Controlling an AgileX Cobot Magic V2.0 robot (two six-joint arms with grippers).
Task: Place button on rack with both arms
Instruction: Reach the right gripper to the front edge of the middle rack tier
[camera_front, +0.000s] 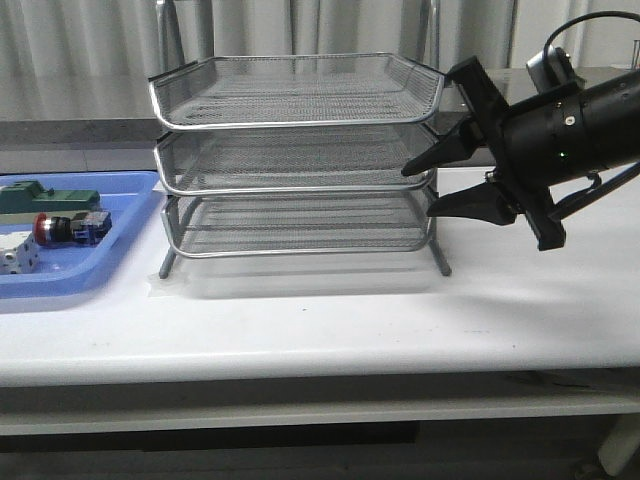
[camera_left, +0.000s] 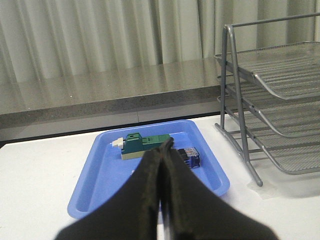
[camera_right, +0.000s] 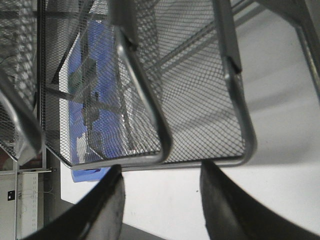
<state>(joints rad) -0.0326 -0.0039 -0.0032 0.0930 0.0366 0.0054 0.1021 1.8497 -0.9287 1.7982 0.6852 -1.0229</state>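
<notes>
Gaping right gripper (camera_front: 432, 190): we see its black tapered jaws well apart, holding nothing, beside the rack's right edge.
Left gripper (camera_left: 165, 150): we see its matte fingers pressed together, apparently holding nothing.
Rack (camera_front: 300, 100): three silver wire-mesh tiers, rounded metal rims.
Button (camera_front: 62, 228): red head, blue block, lying in the glossy blue tray (camera_front: 130, 250).

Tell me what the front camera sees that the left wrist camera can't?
Only the front view shows the black right claw, open beside the rack, and the button's red mushroom head. Only the left wrist view shows the black left claw, shut, hiding most of the button. Both show the three-tier silver wire-mesh rack, the flat blue plastic tray and the green block.
</notes>
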